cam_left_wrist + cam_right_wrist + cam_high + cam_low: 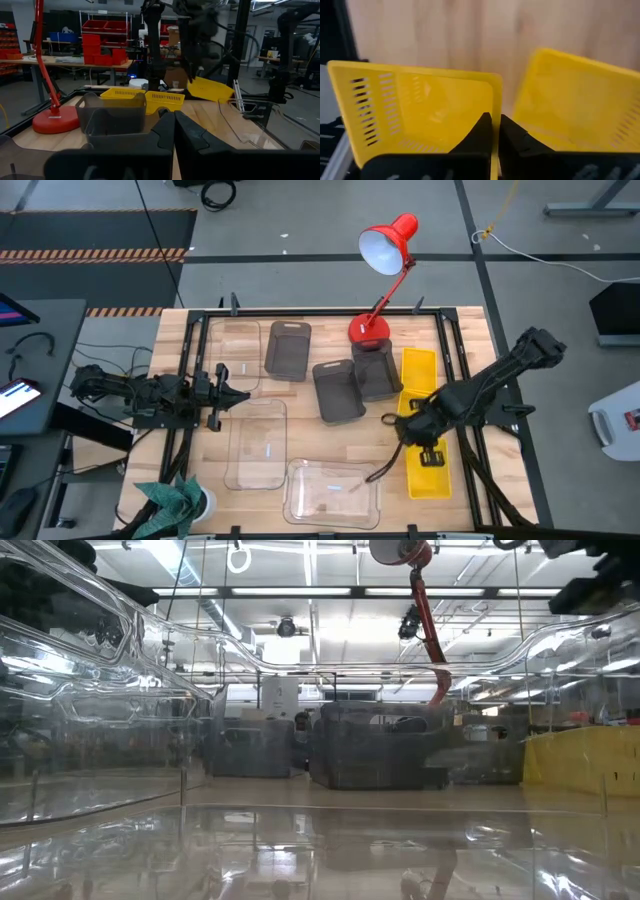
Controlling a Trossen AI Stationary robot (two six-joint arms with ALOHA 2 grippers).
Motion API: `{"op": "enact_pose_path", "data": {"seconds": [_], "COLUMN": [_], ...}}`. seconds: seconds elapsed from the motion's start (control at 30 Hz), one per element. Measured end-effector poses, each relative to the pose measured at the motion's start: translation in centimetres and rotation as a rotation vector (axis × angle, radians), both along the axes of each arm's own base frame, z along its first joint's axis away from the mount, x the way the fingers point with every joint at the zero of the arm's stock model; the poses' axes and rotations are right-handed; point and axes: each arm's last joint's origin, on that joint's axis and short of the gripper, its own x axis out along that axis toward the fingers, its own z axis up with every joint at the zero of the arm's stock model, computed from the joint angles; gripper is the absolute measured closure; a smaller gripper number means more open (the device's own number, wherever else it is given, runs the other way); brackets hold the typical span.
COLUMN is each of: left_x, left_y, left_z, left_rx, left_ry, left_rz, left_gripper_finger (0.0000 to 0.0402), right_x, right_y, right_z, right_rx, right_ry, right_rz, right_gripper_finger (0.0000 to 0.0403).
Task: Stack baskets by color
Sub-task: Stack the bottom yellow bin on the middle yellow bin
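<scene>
The right gripper [432, 448] is clamped on the end wall of a bright yellow plastic basket [428, 470] — tilted up, its long axis in line with the second yellow basket [419, 370] just beyond. Left gripper [235, 397] waits closed, well apart.

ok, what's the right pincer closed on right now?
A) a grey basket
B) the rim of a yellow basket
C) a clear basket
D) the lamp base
B. In the right wrist view the right pincer is pinched shut on the wall of a yellow basket, and from above it sits over the yellow baskets on the table's right side.
</scene>
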Motion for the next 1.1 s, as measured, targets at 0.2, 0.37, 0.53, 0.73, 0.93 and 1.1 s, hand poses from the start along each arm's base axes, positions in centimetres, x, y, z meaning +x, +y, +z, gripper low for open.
{"op": "enact_pose_path", "data": {"seconds": [0.2,0.37,0.53,0.73,0.93,1.1], "left_x": [0.0,0.0,0.0,0.0,0.0,0.0], "left_y": [0.0,0.0,0.0,0.0,0.0,0.0], "left_z": [0.0,0.0,0.0,0.0,0.0,0.0], "left_rx": [0.0,0.0,0.0,0.0,0.0,0.0], "left_ry": [0.0,0.0,0.0,0.0,0.0,0.001], "left_rz": [0.0,0.0,0.0,0.0,0.0,0.0], "left_gripper_finger": [0.0392,0.0392,0.0392,0.0392,0.0392,0.0392], "right_x": [-1.3,-1.2,-1.2,-1.7,-1.9,-2.1], "right_y": [-4.1,-8.0,-11.5,-14.3,-15.8,-15.9], "right_z": [1.7,1.2,0.8,0.6,0.3,-1.6], "right_rx": [-0.05,-0.009,0.021,0.032,0.039,0.027], "right_ry": [-0.043,-0.035,-0.043,-0.05,-0.057,0.006], "right_rz": [-0.084,-0.126,-0.153,-0.178,-0.215,-0.225], "right_gripper_finger": [0.0391,0.0391,0.0391,0.0391,0.0391,0.0391]}}
